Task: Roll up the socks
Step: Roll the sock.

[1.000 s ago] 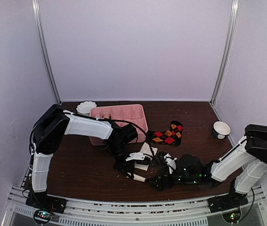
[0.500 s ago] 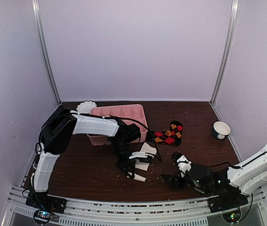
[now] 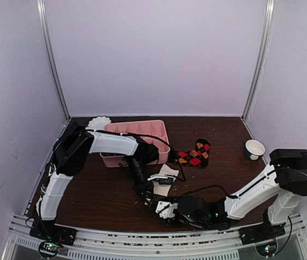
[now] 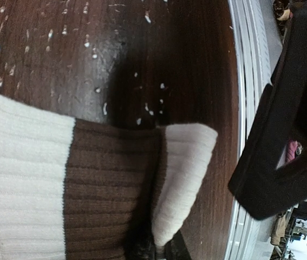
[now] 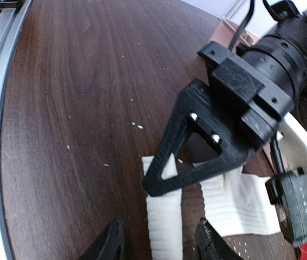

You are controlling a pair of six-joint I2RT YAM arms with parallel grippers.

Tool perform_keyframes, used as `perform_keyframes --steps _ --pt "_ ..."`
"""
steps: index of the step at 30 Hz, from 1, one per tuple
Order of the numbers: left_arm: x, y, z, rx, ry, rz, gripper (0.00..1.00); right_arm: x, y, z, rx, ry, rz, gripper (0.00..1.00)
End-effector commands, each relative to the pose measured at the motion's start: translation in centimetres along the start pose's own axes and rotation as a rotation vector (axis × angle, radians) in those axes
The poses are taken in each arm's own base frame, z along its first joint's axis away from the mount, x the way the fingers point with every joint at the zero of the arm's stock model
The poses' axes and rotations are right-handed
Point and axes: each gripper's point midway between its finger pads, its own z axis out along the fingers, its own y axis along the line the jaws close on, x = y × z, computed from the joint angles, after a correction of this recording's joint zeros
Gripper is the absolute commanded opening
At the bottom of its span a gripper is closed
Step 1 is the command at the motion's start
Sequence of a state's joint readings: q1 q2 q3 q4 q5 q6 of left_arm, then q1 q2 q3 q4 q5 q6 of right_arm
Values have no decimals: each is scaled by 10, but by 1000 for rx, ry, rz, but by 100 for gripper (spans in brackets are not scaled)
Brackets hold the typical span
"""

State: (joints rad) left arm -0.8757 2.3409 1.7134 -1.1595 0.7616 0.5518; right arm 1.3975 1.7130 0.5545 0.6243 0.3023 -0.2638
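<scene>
The cream-and-brown sock [image 4: 28, 162], laid on the table [image 3: 99, 197] near its front edge, is shown pinched in the closed left gripper [image 4: 161, 252] by both wrist views, while the right gripper [image 5: 158, 246] is seen parted astride its end, gripping nothing, in the right wrist view.

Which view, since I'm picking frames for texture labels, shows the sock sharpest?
Left wrist: the sock shows crisp ribbing, with a dark shadow on the table beside it; right wrist: sock clear but partly covered; top external: too small for texture.
</scene>
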Motion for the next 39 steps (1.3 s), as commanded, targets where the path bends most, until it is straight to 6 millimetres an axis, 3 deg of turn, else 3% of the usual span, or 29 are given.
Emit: perform_keyframes --steps 1,7,13,15,22,27,29,32,37,39 --pt "30 21 15 -24 114 -70 0 1 11 16 -56 14 -126 41" --pt "31 21 14 -21 115 -64 0 17 12 28 -102 58 -109 28" --pt "30 19 13 -17 112 -46 2 37 13 33 -114 113 -62 22" --pt "29 17 12 -14 106 -34 7 43 15 35 -126 129 -41 20" --pt "15 6 -8 -61 61 55 48 74 20 35 -215 231 119 5" --pt "-1 -4 -45 -240 -18 181 54 94 34 27 -317 291 224 0" --pt "0 -8 -57 -312 -42 222 61 99 40 24 -343 307 252 0" --pt "2 -13 -72 -407 -62 273 64 101 45 20 -368 312 299 0" --pt "7 -42 -78 -426 -145 420 66 98 53 16 -445 341 456 0" --pt "12 -52 -69 -413 -156 491 75 95 52 17 -473 353 583 0"
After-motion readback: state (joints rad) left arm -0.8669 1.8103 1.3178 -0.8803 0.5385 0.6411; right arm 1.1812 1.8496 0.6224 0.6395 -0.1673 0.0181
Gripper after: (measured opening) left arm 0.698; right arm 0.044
